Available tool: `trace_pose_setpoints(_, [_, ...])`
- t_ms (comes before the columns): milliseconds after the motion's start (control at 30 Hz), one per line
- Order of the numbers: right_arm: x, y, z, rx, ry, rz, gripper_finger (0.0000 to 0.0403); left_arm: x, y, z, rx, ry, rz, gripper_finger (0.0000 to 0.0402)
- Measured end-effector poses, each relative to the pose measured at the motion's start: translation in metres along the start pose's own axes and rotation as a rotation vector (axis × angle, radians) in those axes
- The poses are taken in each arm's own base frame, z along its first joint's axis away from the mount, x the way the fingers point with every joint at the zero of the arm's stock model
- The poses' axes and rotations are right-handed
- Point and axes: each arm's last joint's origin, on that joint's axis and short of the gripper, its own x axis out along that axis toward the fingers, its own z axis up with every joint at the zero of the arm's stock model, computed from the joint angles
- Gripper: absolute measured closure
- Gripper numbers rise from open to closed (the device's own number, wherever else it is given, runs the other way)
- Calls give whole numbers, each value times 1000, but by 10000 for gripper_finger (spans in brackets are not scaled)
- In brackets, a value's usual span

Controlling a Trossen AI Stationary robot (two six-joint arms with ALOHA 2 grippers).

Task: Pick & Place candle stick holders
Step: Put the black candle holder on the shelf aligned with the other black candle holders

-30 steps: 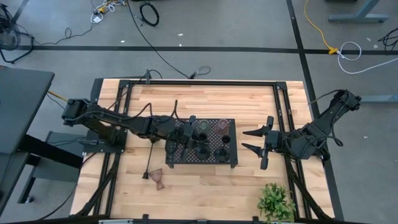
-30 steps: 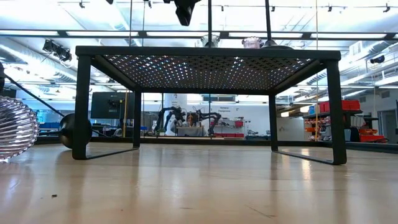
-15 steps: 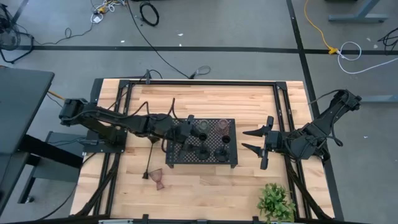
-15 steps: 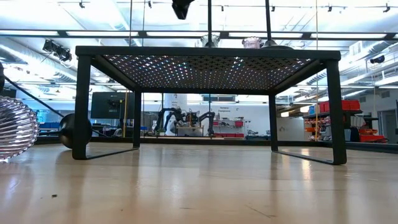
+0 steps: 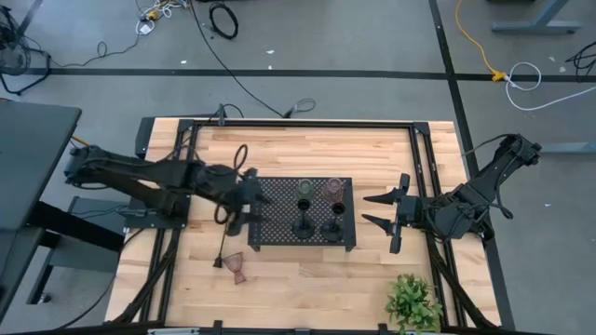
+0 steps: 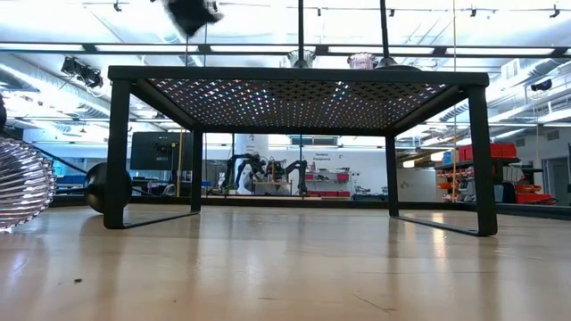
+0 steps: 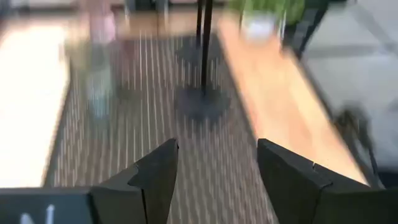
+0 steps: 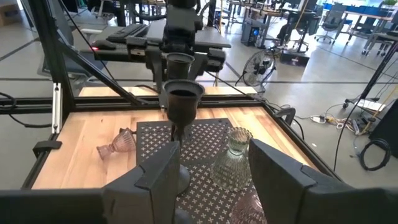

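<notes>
Left gripper [image 7: 214,165] is seen with its two dark fingers spread apart and nothing held or touched between them; in the high view it [image 5: 244,197] is placed over the left edge of the black perforated tray [image 5: 270,237], and in the left wrist view the tray's patterned surface is seen beyond the fingers, blurred. Two black candle stick holders [image 5: 302,226] with round bases and thin stems are stood on the tray's middle, one beside the other [image 5: 334,229]; behind them, nearer the far edge, a pale green glass holder [image 5: 304,189] and a pinkish-brown glass holder [image 5: 334,186] are stood upright side by side. Off the tray, on the wooden table [image 5: 307,149] near its front left, a second pinkish-brown glass holder [image 5: 238,267] is seen lying on its side, with a third black holder [image 5: 223,246] lying beside it, its stem pointed toward the table's far edge. Right gripper [image 5: 380,210] is held to the right of the tray, apart from it, its fingers about half open and empty; in the right wrist view a black holder [image 8: 182,99] and the green glass one [image 8: 232,158] are seen past its fingers. A small leafy plant [image 5: 413,302] is placed at the table's front right corner.
</notes>
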Motion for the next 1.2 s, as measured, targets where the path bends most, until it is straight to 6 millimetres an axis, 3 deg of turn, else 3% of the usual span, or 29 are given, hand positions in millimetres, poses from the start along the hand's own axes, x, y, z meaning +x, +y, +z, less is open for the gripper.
trace_pose_setpoints(233, [0,0,0,-4,3,-2,211,-32,-3,-36,20,343,115,181])
trace_pose_setpoints(400, [0,0,-1,8,3,-3,211,-42,-5,-56,170,570,112,181])
trace_pose_setpoints(567, [0,0,-1,16,3,-3,211,-46,-12,-65,366,688,24,182])
trace_pose_setpoints(867, [1,0,-1,44,4,-3,211,-34,-26,-68,658,750,-53,182])
trace_pose_setpoints(1200, [1,1,-1,48,4,-3,211,8,-47,-84,815,940,-156,225])
